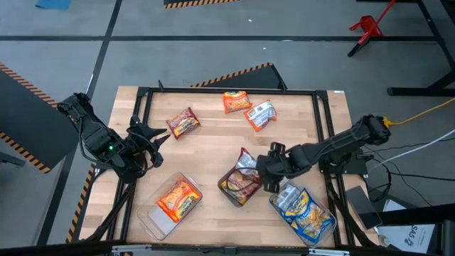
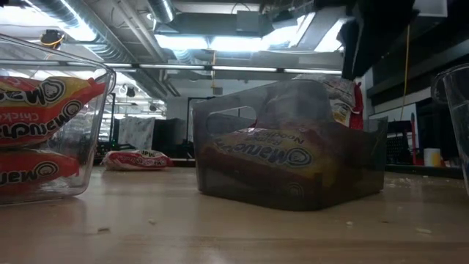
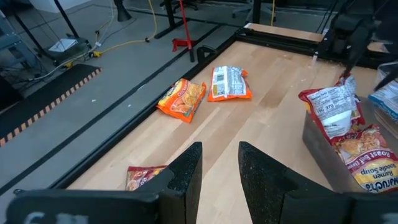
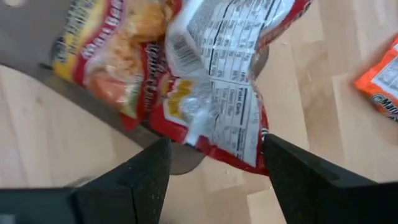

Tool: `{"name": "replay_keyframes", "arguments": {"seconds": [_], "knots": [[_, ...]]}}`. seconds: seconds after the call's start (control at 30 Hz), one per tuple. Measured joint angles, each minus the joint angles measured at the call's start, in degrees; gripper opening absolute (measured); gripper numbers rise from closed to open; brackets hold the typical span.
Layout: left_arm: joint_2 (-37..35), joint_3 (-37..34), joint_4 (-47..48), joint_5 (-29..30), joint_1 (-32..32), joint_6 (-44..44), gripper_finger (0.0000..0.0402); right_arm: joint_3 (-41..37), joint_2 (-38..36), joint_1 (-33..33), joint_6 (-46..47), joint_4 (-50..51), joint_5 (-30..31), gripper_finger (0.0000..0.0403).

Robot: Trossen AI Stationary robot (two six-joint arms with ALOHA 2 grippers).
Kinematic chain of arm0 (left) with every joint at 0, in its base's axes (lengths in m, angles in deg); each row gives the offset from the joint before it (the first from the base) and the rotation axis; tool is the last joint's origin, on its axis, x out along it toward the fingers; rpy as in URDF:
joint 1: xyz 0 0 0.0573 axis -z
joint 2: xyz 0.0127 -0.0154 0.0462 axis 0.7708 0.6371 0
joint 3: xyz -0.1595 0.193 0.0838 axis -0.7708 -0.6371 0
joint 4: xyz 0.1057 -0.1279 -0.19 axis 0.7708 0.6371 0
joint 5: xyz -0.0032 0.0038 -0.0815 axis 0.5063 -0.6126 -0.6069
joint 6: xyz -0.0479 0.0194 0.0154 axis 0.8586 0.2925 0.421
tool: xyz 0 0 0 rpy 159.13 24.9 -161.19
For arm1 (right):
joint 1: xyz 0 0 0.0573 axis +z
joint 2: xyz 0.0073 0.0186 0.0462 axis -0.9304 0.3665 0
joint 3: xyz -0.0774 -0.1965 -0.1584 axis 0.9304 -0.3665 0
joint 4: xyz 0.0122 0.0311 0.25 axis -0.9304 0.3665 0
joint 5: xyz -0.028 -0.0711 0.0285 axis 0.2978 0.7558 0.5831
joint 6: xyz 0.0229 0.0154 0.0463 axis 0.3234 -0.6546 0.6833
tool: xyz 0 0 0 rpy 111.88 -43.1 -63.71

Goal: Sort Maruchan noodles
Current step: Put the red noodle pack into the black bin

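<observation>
On the wooden table [image 1: 213, 153], three clear plastic trays hold sorted crinkly packets; a dark red packet [image 4: 214, 106] rests half-inserted between the parted, released fingers of the right gripper [image 4: 214, 165]. Three packets remain loose; the left gripper [image 3: 219, 171], part-open, is seen empty.

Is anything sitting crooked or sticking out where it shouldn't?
Yes. One dark red packet stands on end, poking up out of the middle tray instead of lying flat. The right end effector is beside it, fingers open.
</observation>
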Motion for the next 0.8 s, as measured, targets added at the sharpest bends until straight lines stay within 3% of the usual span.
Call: {"name": "replay_keyframes", "arguments": {"seconds": [0.2, 0.33, 0.57, 0.8], "knots": [[0.0, 0.0, 0.0, -0.7, 0.0, 0.0, 0.0098, -2.0, -0.1, -3.0, -4.5, -1.7, -0.8, 0.0239], [0.0, 0.0, 0.0, -0.8, 0.0, 0.0, 0.0098, -0.8, -0.3, -4.2, -5.5, -1.0, -6.2, 0.0239], [0.0, 0.0, 0.0, -0.9, 0.0, 0.0, 0.0098, -0.6, -5.0, -4.3, -5.7, 2.1, -1.2, 0.0239], [0.0, 0.0, 0.0, -0.9, 0.0, 0.5, 0.0098, -5.0, -6.7, -5.7, -5.4, -2.5, -6.0, 0.0239]]}}
